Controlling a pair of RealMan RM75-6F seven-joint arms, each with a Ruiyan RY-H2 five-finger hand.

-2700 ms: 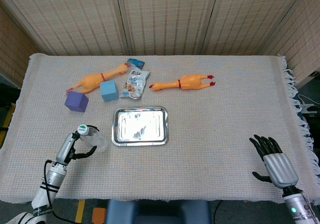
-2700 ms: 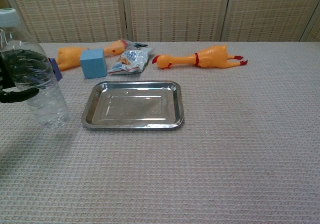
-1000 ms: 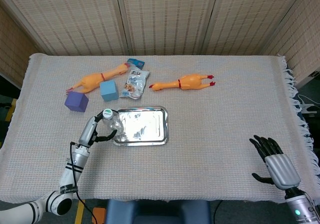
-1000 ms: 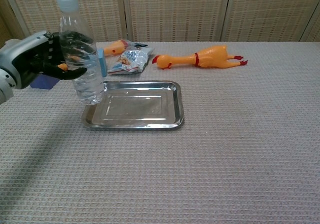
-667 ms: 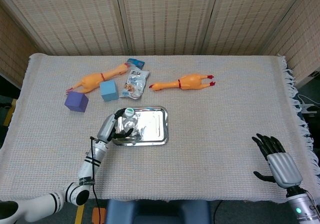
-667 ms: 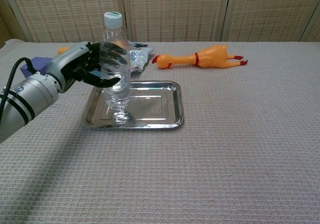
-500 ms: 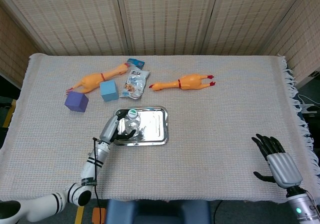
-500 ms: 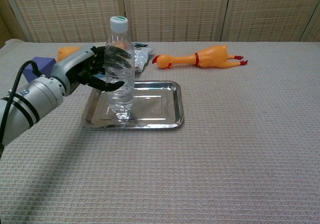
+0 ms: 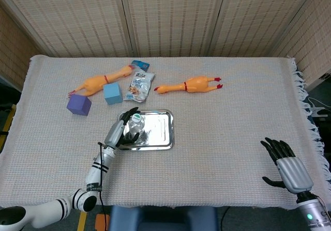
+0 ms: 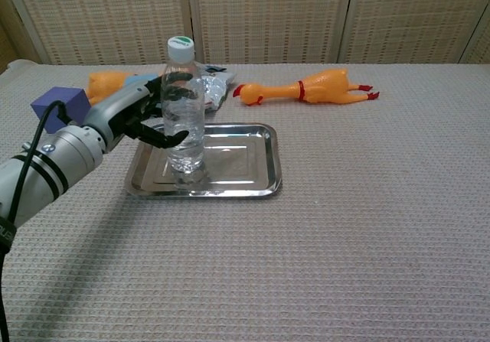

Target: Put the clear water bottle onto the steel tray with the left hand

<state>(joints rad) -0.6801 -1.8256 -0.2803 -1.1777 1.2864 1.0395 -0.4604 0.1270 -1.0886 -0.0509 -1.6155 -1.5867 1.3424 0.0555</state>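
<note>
While the clear water bottle [image 10: 184,112] stands upright on the steel tray [image 10: 249,180], the left hand [image 10: 138,116] is open around it.

A beige woven cloth [image 9: 217,138] covers the counter. An orange rubber chicken [image 9: 189,85] lies on its side near the far centre. A second orange rubber chicken [image 9: 101,81] lies further left. A light blue foam cube [image 9: 113,93] sits just beside it, and a purple cube [image 9: 79,105] nearby. A silver snack packet [image 9: 139,85] lies between the chickens.

Cloth-covered table [image 9: 232,112] with steel tray [image 9: 161,130], toys.
</note>
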